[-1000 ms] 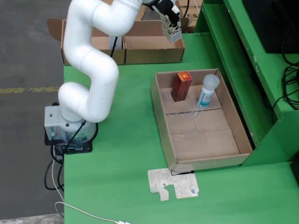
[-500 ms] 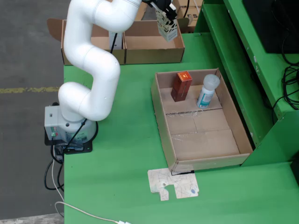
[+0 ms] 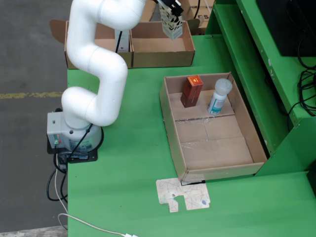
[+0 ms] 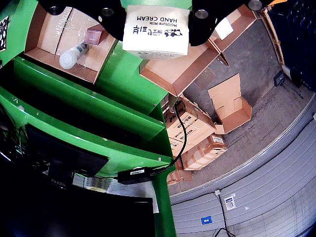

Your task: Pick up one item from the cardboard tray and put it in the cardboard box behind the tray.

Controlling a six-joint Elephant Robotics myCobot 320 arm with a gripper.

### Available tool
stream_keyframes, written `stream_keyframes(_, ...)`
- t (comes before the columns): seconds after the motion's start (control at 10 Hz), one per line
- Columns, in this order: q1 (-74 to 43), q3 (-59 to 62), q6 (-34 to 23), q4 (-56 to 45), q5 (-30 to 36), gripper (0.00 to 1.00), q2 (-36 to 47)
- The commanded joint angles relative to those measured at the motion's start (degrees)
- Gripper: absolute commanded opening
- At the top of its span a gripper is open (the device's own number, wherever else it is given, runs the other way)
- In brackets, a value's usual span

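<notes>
— Above the cardboard box [image 3: 163,45], what hangs there?
— The gripper [image 3: 170,11], clamped on a hand cream carton [image 4: 156,30]. Beside that box, the tray [image 3: 170,126] holds a red box [image 3: 191,91] and a bottle [image 3: 219,96].

- The fixed view sits high up, looking steeply down on the green table [image 3: 133,168], the arm [image 3: 96,64] and the cardboard tray [image 3: 170,126].
- The wrist view rides on the gripper, tilted out over the floor.
- Both catch the tray [image 4: 47,57].
</notes>
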Motion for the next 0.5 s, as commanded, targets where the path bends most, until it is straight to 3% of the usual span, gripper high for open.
stream_keyframes(0.0, 2.49, 1.23, -0.88, 1.20, -1.55, 0.00, -0.17)
stream_keyframes(0.4, 4.31, 1.23, -3.37, 2.89, -3.56, 0.00, -2.22)
